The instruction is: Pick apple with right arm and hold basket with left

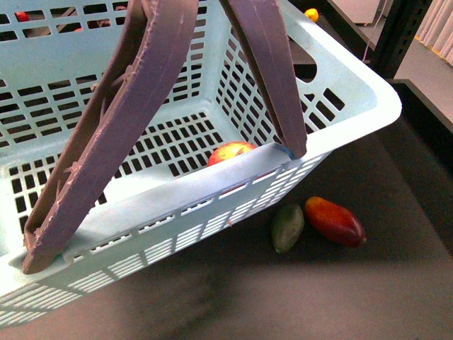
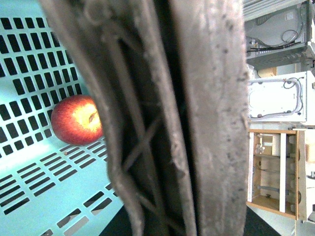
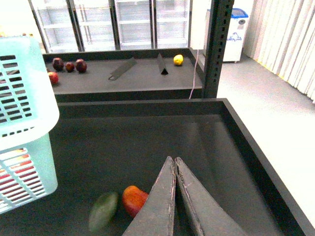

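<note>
1. Basket point(image 1: 340, 92): hanging tilted above the black table point(image 1: 396, 297), with both brown-grey handles point(image 1: 113, 134) swung up and filling the left wrist view. Left pincer lying out of sight, so not telling whether clamped on them. Judging a steady hold as the main need while reaching in.
2. Right pincer point(image 3: 173, 162): hovering over bare table, fingers pressed together and gripping nothing. Needing to be spreading wide before any reach.
3. Apple point(image 1: 230, 151): lying inside the basket on the slotted floor near the front wall, partly hidden behind that wall in the front view. Judging a drop from above, between the handles and the right-hand wall, as the cleanest way in.
4. Table edge point(image 3: 246, 128): rising as a low lip along the far and right sides, with a dark post point(image 3: 216, 44) at the back. Leaving wide bare room on the right for lifting and swinging over.
5. Mango point(image 1: 335, 221) and green fruit point(image 1: 287, 227): lying side by side just beside the basket's near corner, not being wanted here.
</note>
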